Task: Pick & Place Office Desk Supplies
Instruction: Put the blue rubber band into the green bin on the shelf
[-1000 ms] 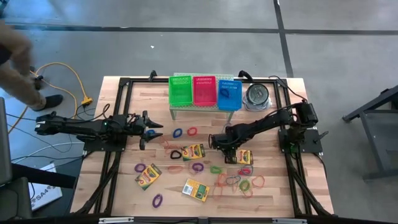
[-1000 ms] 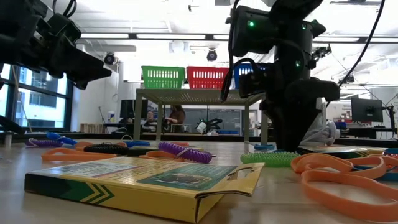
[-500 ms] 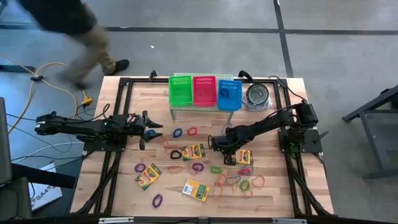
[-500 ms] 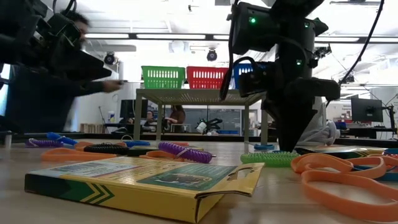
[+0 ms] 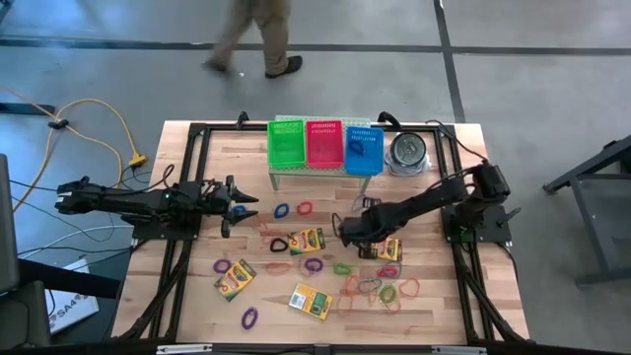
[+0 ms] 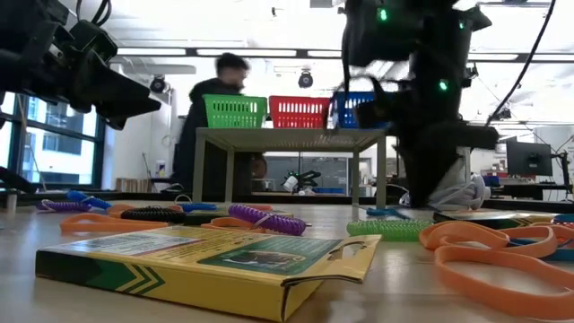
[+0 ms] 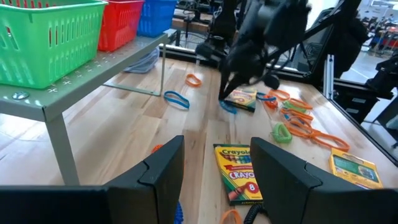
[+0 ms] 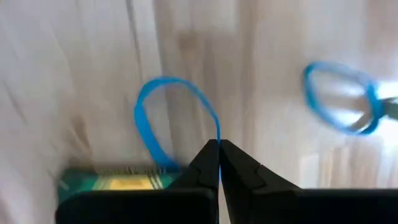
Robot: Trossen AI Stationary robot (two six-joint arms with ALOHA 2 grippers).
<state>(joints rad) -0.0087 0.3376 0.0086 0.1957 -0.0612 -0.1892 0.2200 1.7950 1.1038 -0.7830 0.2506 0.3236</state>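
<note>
Pinched shut on the thin strand of a blue rubber-band loop (image 8: 166,79) with the right end effector (image 8: 218,144), near the middle of the worktop and a little toward its right edge, close against the end of a crayon box (image 8: 112,182). Judged a slight hold: liable to slip free on lifting, being gripped only at the very fingertips, or to drag the crayon box along if hooked on its corner. Worth minding also the second blue loop (image 8: 339,102) lying near. Parked toward the left edge with the left end effector (image 5: 237,205), fingers spread, nothing between them. Open room straight up and across bare wood toward the far edge; tighter there, with the raised shelf (image 5: 315,170) carrying the blue basket (image 5: 363,148) to be cleared from above, and the round tin (image 5: 406,151) just beside it toward the far right corner. Crowded toward the near edge with more loops and boxes
</note>
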